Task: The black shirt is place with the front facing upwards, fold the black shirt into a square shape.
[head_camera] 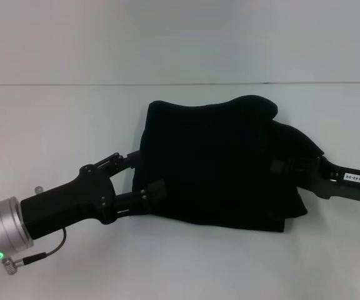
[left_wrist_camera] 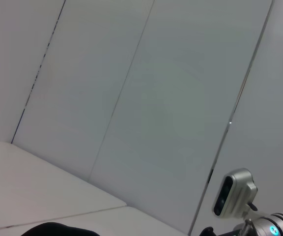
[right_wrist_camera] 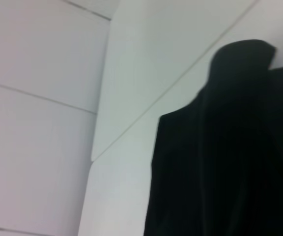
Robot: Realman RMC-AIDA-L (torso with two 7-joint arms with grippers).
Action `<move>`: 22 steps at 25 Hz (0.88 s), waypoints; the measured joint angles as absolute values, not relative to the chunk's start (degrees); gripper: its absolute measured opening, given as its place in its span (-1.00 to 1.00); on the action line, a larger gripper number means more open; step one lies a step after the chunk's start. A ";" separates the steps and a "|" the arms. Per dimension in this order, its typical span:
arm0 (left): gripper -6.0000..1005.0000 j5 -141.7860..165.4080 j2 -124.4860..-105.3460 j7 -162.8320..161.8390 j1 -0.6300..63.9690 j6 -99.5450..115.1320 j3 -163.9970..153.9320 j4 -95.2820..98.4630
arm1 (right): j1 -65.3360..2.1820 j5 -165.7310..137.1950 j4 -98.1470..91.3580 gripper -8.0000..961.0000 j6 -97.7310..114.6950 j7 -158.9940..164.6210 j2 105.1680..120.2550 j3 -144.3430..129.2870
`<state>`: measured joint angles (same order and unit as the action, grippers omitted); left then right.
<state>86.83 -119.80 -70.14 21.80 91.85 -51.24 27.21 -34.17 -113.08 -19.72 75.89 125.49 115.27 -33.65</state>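
Note:
The black shirt (head_camera: 217,162) lies bunched into a rough block in the middle of the white table (head_camera: 55,125); no print shows on it. Its far edge is humped and uneven. My left gripper (head_camera: 150,174) is at the shirt's left edge, its two fingers spread apart with table showing between them and their tips against the cloth. My right gripper (head_camera: 286,167) reaches into the shirt's right edge, black against black. In the right wrist view the black shirt (right_wrist_camera: 230,147) rises close up as a dark fold. A sliver of the black shirt (left_wrist_camera: 58,229) shows in the left wrist view.
The table's far edge (head_camera: 180,84) meets a pale panelled wall (left_wrist_camera: 156,98). A silver camera unit (left_wrist_camera: 232,192) of the other arm shows in the left wrist view. Bare tabletop surrounds the shirt.

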 joint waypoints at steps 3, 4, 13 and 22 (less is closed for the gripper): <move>0.87 86.83 -119.79 -70.15 21.80 91.86 -51.24 27.18 | -33.63 -111.59 -19.75 -0.52 76.66 122.03 115.44 -33.66; 0.87 86.83 -119.79 -70.16 21.80 91.86 -51.24 27.17 | -33.18 -110.80 -19.76 -0.55 77.01 120.93 115.48 -33.66; 0.86 86.83 -119.87 -70.20 21.80 91.95 -51.24 27.16 | -29.55 -105.77 -19.52 -0.66 79.59 111.57 115.86 -33.41; 0.86 86.83 -119.88 -70.28 21.48 91.92 -51.24 27.16 | -29.30 -105.10 -19.07 -0.66 78.84 108.41 117.29 -33.24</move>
